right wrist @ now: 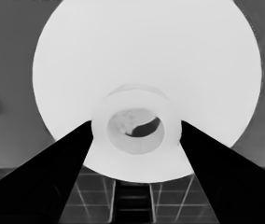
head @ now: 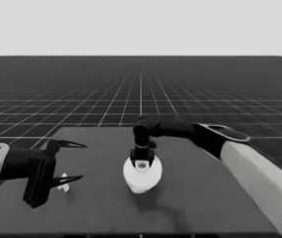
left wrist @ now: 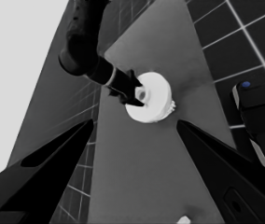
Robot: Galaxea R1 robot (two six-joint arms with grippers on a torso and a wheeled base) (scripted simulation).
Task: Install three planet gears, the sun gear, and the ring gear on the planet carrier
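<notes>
Fingers [right wrist: 76,154] of the right gripper [head: 142,159] close on the raised hub of the larger round part [head: 142,173], 1 on each side, at the middle of the table [head: 205,198]. The right wrist view shows this best: the 2 black wedges press against the hub's sides, and the hub's hole [right wrist: 135,129] opens between them with something pale and a dark gap inside it, too unclear to name. The wide white face of the larger round part [right wrist: 146,60] spreads beyond the fingertips and fills most of that view.

From the head view the part appears as a thick white stack under the gripper, and whether it rests on the smaller round part cannot be told. Only the left wrist view shows small teeth [left wrist: 172,107] sticking out at the lower rim of the larger round part [left wrist: 153,98], on the side away from the right gripper [left wrist: 135,93].

At the table's left end hangs the left gripper [head: 76,161], its 2 fingers spread wide apart with nothing between them. Just beside its lower fingertip lies a thin white piece [head: 64,182], which also shows between the wedges in the left wrist view [left wrist: 184,220].

Dark and flat, the table sits on a gridded floor [head: 141,94] that runs to the horizon under a pale band. Dark machinery with blue lights [left wrist: 258,121] stands past the table's edge.
</notes>
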